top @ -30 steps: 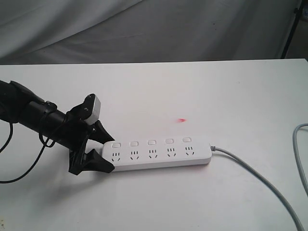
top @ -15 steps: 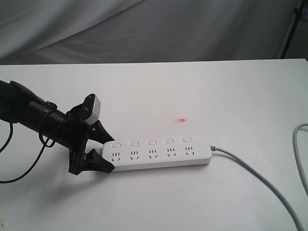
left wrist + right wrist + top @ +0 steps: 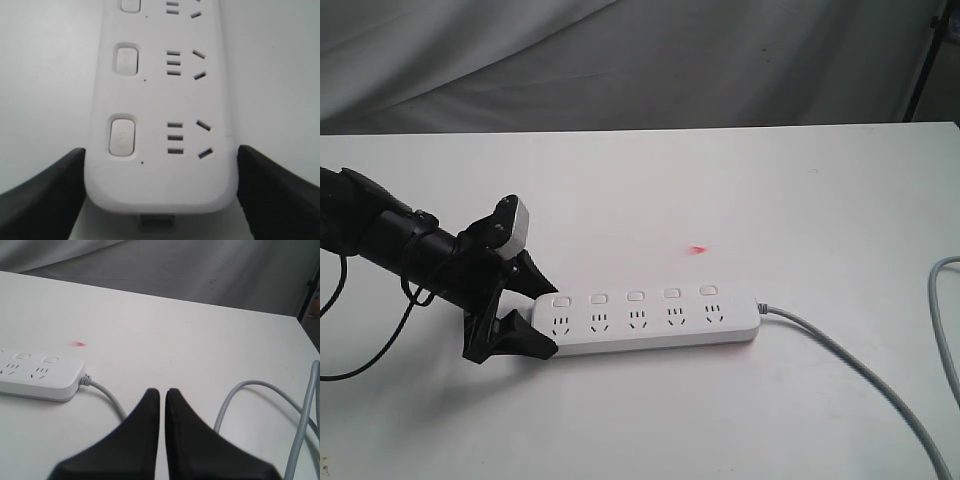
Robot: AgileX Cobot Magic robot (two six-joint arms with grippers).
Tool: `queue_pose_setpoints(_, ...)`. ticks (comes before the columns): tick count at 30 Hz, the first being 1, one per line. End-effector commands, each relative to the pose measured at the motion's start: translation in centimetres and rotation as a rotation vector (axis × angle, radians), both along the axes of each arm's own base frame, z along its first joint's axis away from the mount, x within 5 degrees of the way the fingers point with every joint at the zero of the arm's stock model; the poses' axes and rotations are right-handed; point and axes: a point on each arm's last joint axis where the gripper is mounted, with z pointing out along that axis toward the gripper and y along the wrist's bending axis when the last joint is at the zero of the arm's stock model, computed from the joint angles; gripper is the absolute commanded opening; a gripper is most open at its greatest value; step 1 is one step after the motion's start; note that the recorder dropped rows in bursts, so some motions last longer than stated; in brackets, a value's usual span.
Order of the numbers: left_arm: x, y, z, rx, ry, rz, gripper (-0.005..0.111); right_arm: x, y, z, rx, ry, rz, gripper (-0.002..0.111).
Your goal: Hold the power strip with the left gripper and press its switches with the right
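Note:
The white power strip [image 3: 650, 322] lies flat on the white table, with its five switches [image 3: 635, 297] in a row on the far side. My left gripper [image 3: 548, 320], on the mostly black arm, straddles the strip's left end. In the left wrist view its two black jaws press against both long sides of the power strip [image 3: 160, 100], close to the nearest switch [image 3: 122, 136]. My right gripper [image 3: 162, 390] is out of the exterior view. It hangs shut and empty over the table, away from the strip's cord end [image 3: 40, 375].
The grey cord [image 3: 860, 370] runs from the strip's right end toward the front right corner and loops back along the right edge [image 3: 305, 430]. A small red spot [image 3: 697, 249] marks the table behind the strip. Grey cloth hangs behind the table.

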Motion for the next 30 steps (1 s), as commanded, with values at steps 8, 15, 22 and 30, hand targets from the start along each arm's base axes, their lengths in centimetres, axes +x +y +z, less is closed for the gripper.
queue_pose_setpoints(8,-0.08,-0.18,0.01,0.003,-0.004,-0.003,0.000,-0.03,-0.03,-0.10,0.006,-0.003,-0.009,0.004)
queue_pose_setpoints(15,-0.08,-0.18,0.01,0.003,-0.004,-0.003,0.000,-0.03,-0.03,-0.10,0.006,-0.003,-0.009,0.004)
queue_pose_setpoints(22,-0.08,-0.18,0.01,0.003,-0.004,-0.003,0.000,-0.03,-0.03,-0.10,0.006,-0.003,-0.009,0.004)
queue_pose_setpoints(30,-0.18,-0.23,0.06,-0.005,0.003,-0.010,0.002,-0.03,-0.03,-0.10,0.006,-0.003,-0.009,0.004)
